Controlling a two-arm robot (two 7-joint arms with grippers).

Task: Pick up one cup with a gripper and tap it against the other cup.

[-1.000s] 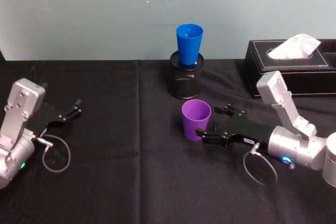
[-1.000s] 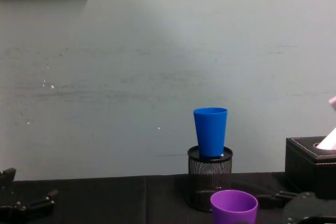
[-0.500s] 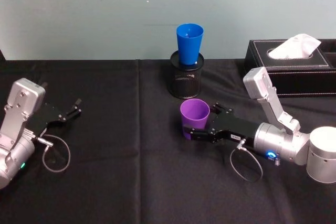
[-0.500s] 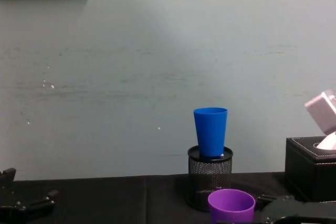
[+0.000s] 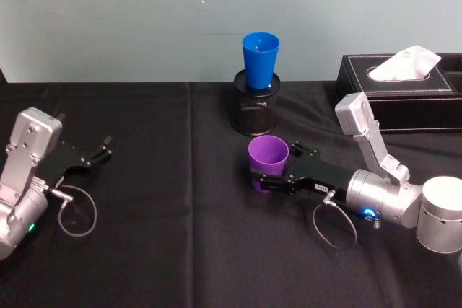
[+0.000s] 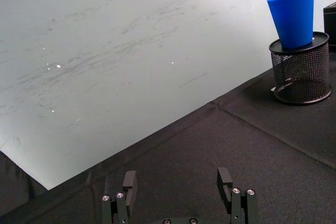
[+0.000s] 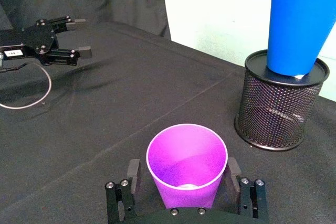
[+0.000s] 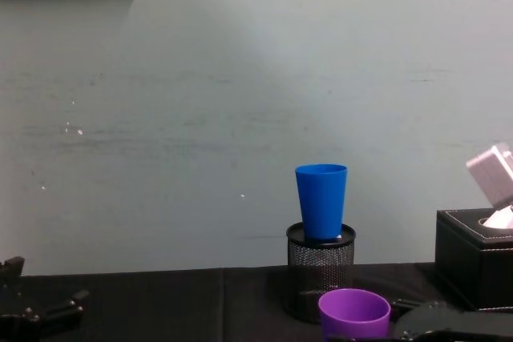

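Purple cup (image 7: pixel 186 156) stands between fingers of right hand (image 7: pixel 182 174)

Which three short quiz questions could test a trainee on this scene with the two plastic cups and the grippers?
1. Fill the gap: the left gripper, parked away from both cups, has its fingers ___.
2. Which gripper reaches around the purple plastic tumbler? A) left gripper B) right gripper C) neither
3. True or false: the bright blue plastic tumbler sits in the black mesh pen holder.
Key: 1 open; 2 B; 3 false.
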